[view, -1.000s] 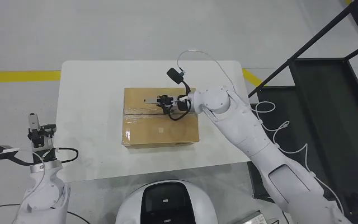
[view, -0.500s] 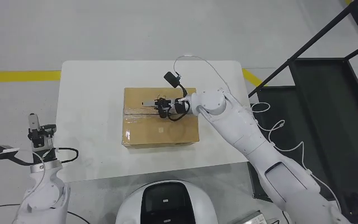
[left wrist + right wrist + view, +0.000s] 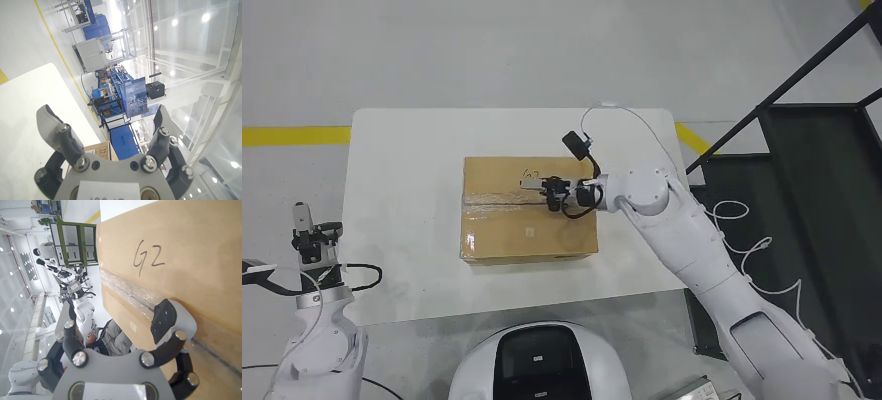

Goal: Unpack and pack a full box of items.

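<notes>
We see the box [image 3: 497, 225] lying flat in the middle of the table [image 3: 402, 200], closed. Its long axis runs left to right, and its short sides face the table's left and right edges. A small pale label sits on the near half of the top. A strip of clear tape [image 3: 492, 198] runs along the long axis down the centre seam, and a handwritten mark is on the far half.

Compared with half a second ago, the right gripper [image 3: 538, 184] has slid rightward along the seam, and its elbow and cable have swung right with it. The box has not shifted and the left arm has not moved.

Nearest to us, off the near left corner of the table, the left arm stands folded. The left gripper [image 3: 308, 236] points upward, well apart from the box. In the left wrist view the left gripper [image 3: 103, 111] has its fingers spread wide with nothing between them.

Farther in, the right arm reaches in from the right side, its forearm crossing the box's right edge low over the top. In the right wrist view the right gripper [image 3: 115, 309] is turned on its side with its jaws apart and holding nothing. One ribbed pad [image 3: 163, 321] sits at the taped seam of the box [image 3: 179, 237] and seems to touch it. The other finger [image 3: 65, 315] is raised clear of the cardboard.
</notes>
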